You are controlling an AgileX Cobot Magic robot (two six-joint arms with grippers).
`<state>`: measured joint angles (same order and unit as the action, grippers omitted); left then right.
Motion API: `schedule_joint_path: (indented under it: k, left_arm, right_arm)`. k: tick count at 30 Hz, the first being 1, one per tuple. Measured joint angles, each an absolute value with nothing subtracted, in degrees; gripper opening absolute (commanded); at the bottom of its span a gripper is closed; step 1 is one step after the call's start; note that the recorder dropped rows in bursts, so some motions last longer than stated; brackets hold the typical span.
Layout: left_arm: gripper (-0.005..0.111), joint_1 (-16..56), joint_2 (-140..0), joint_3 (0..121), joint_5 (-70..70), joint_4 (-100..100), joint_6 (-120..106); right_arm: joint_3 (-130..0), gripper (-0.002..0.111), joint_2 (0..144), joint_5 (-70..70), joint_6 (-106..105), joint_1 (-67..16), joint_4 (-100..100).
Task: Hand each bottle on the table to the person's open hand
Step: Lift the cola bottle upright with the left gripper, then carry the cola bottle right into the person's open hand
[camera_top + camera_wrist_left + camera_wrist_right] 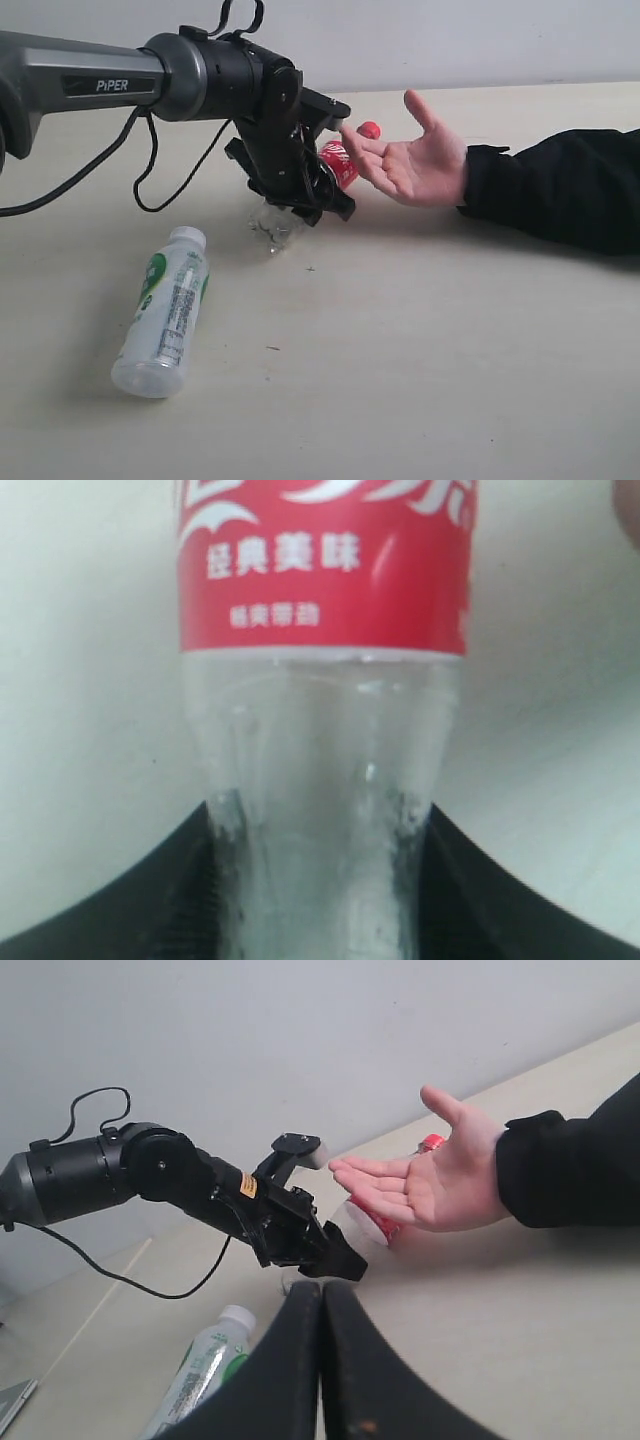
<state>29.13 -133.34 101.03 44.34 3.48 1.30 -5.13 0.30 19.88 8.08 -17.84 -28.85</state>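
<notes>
My left gripper (pixel 305 190) is shut on the clear bottle with the red label (pixel 338 162), held right at the table (pixel 420 350) top; its red cap (pixel 369 130) points at the person's open hand (pixel 420 160) and lies at the fingers. In the left wrist view the clear bottle (pixel 325 730) fills the space between the two black fingers (pixel 120 910). The white-green bottle (pixel 165 310) lies on its side at the front left, also seen in the right wrist view as the white-green bottle (pixel 200 1370). My right gripper (pixel 322 1295) is shut and empty. The yellow-labelled and fruit-label bottles are out of view.
The person's black sleeve (pixel 560 185) rests across the right of the table. A black cable (pixel 150 170) hangs under the left arm. A wall (pixel 450 40) stands behind the table's far edge.
</notes>
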Motion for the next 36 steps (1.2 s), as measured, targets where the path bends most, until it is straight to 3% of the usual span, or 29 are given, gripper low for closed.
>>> schedule_joint_path:
  k: [23, 31, 36]
  left_arm:
    - [0.0, 23.4, -116.94, 100.74, 59.31, 4.08, 6.26]
    - [0.0, 23.91, -104.06, 89.75, 57.24, 3.48, 12.99]
    - [0.0, 28.66, -96.49, 81.81, 51.76, 2.6, 18.21]
  right_arm:
    - [-5.13, 0.001, 0.3, 19.88, 8.08, -17.84, -28.85]
    - [-5.13, 0.001, 0.3, 20.23, 8.08, -17.84, -28.85]
    - [-5.13, 0.001, 0.3, 20.33, 8.08, -17.84, -28.85]
